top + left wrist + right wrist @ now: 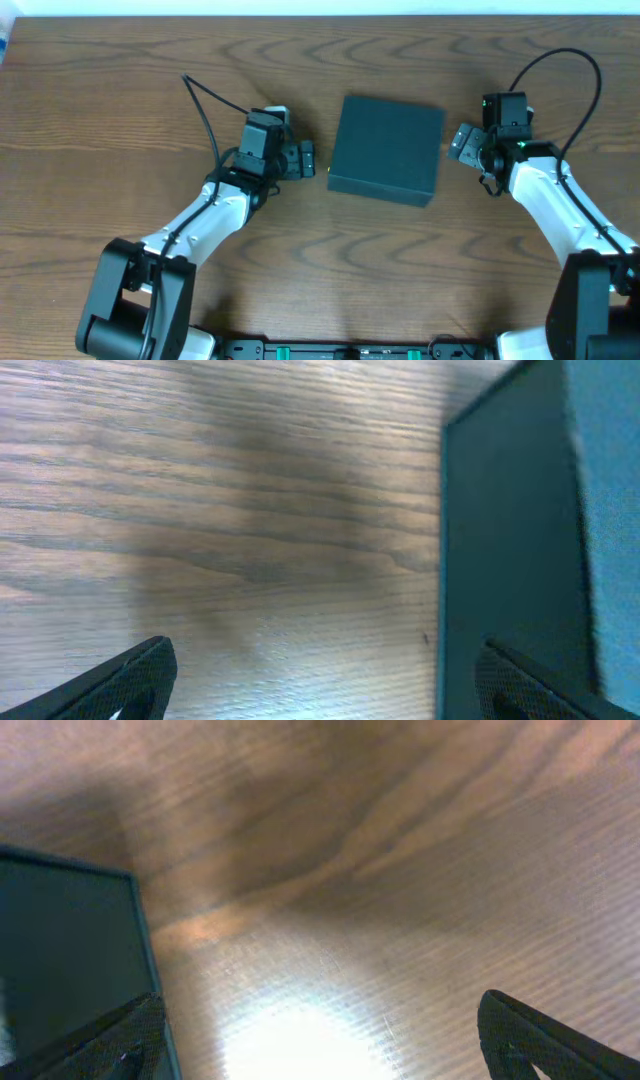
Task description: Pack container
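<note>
The container (385, 148) is a matte dark teal-black box, lid shut, in the middle of the wooden table. My left gripper (306, 160) is open and empty just left of it. In the left wrist view the container (520, 550) fills the right side, with one finger of the left gripper (320, 685) in front of it. My right gripper (462, 143) is open and empty just right of the box. In the right wrist view the container (65, 950) sits at the left, next to the right gripper (320, 1045).
The wooden table (120, 110) surrounds the box. Black cables run from both arms over the table behind them. No snack packets show in any view.
</note>
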`<state>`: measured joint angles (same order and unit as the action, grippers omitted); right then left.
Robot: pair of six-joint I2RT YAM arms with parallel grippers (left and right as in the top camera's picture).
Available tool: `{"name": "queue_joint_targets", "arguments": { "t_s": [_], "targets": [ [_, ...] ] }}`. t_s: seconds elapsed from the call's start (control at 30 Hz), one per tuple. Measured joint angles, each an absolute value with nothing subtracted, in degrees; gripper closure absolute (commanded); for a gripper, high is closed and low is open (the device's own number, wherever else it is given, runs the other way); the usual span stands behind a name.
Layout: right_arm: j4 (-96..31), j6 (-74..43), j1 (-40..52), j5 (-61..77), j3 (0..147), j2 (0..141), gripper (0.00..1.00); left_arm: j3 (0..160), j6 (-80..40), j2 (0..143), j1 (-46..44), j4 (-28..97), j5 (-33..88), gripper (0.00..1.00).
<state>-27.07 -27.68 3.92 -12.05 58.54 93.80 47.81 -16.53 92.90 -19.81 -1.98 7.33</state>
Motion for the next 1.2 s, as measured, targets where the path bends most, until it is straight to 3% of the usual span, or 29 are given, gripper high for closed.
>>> {"name": "queue_joint_targets", "arguments": {
  "t_s": [0.7,1.2],
  "targets": [
    [-20.25,-27.83,4.14,-6.35,58.52,101.47,0.01,47.81,-16.93,94.63,-23.86,1.67,7.33,0.04],
    [-15.66,-28.34,8.95,-10.31,58.76,101.51,0.01,47.81,-19.84,94.02,-23.83,4.51,5.85,0.05]
  ]
}}
